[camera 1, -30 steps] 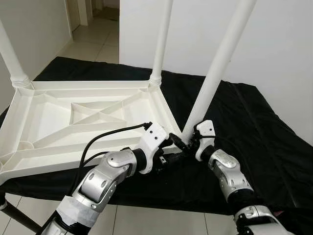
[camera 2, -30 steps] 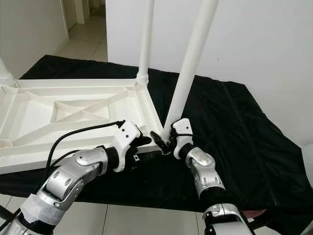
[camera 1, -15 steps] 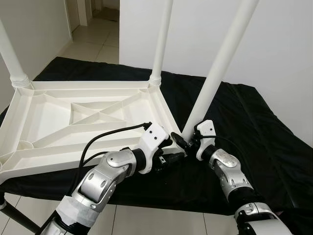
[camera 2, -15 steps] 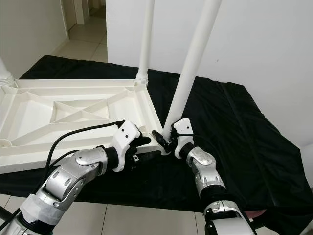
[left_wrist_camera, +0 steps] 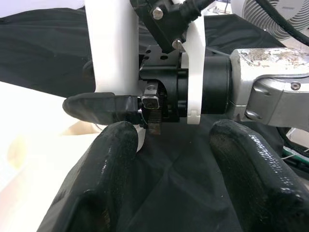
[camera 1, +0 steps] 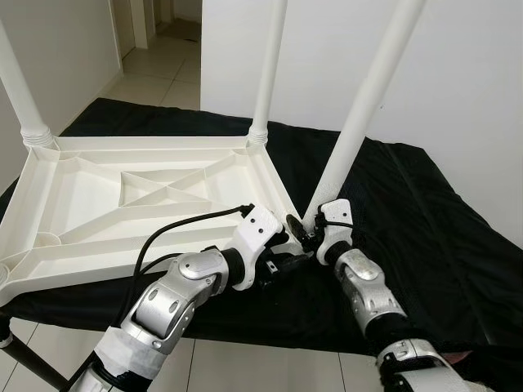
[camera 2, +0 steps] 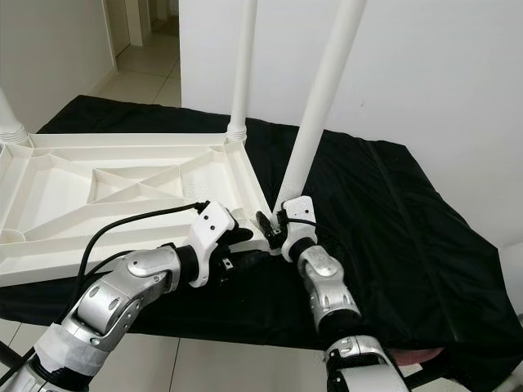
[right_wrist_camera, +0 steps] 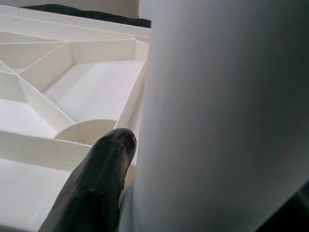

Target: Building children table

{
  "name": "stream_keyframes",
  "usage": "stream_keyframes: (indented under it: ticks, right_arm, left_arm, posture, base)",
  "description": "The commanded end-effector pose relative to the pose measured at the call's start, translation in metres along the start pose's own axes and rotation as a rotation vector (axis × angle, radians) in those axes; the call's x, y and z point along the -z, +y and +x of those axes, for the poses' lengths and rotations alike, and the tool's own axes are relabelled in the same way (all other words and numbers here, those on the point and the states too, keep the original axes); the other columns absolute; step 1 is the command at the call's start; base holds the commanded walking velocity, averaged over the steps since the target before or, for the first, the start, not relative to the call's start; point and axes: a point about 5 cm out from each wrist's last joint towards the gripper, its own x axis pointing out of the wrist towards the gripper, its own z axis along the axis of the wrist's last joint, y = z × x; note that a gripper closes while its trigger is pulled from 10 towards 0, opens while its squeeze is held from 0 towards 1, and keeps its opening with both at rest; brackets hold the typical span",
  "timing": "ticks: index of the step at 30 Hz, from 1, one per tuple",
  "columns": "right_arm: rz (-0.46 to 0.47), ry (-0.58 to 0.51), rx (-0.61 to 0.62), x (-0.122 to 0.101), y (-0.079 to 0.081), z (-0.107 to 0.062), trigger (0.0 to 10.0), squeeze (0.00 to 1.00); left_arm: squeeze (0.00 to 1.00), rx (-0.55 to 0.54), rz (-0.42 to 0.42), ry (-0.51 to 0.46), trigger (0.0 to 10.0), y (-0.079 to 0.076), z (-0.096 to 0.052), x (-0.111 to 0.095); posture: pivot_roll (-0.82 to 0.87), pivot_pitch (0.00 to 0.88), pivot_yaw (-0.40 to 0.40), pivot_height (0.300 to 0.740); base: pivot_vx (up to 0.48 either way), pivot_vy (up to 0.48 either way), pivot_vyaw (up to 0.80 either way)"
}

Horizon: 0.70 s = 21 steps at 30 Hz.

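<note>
A white plastic table top (camera 1: 147,143) lies upside down on a black cloth. Two white legs stand in its far corners (camera 1: 270,73) (camera 1: 20,90). A third leg (camera 1: 359,122) leans over the near right corner, its foot end just beside the rim. My right gripper (camera 1: 304,233) is shut on the base of this leg; in the right wrist view one black finger (right_wrist_camera: 104,174) presses against the leg (right_wrist_camera: 227,121). My left gripper (camera 1: 286,260) sits open just below that corner, with only black cloth between its fingers (left_wrist_camera: 106,164), facing the right gripper.
The black cloth (camera 1: 425,212) covers a low surface with free room to the right of the table top. A white wall (camera 1: 474,65) rises close behind. A tiled hallway (camera 1: 155,65) opens at the back left. Floor tiles (camera 1: 270,367) show at the near edge.
My right arm has shifted left, bringing the leg's base closer to the table's near right corner. The left gripper has stayed almost still.
</note>
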Motion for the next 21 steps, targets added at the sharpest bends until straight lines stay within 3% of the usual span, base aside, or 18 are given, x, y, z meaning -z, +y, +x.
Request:
stream_keyframes:
  ticks: [1, 4, 9, 21]
  right_arm:
    - [0.051, 0.087, 0.12, 0.02, -0.001, -0.01, 10.0, 0.0]
    - [0.075, 0.055, 0.24, 0.016, 0.007, -0.015, 10.0, 0.0]
    - [0.096, 0.033, 0.341, 0.012, 0.009, -0.021, 10.0, 0.0]
    - [0.054, -0.026, 0.351, -0.005, 0.021, -0.03, 10.0, 0.0]
  left_arm:
    - [0.0, -0.004, -0.001, 0.006, 10.0, 0.001, 0.002, 0.001]
    - [0.0, -0.006, 0.001, 0.005, 10.0, 0.001, 0.002, 0.001]
    - [0.0, -0.005, 0.002, 0.004, 10.0, 0.001, 0.002, 0.001]
    - [0.0, -0.015, 0.005, 0.001, 10.0, 0.004, 0.002, -0.001]
  posture:
    - [0.03, 0.0, -0.128, 0.74]
    - [0.03, 0.0, -0.133, 0.74]
    - [0.03, 0.0, -0.131, 0.74]
    - [0.02, 0.0, -0.131, 0.74]
  base:
    - [0.0, 0.0, 0.0]
    - [0.0, 0.0, 0.0]
    - [0.0, 0.0, 0.0]
    - [0.0, 0.0, 0.0]
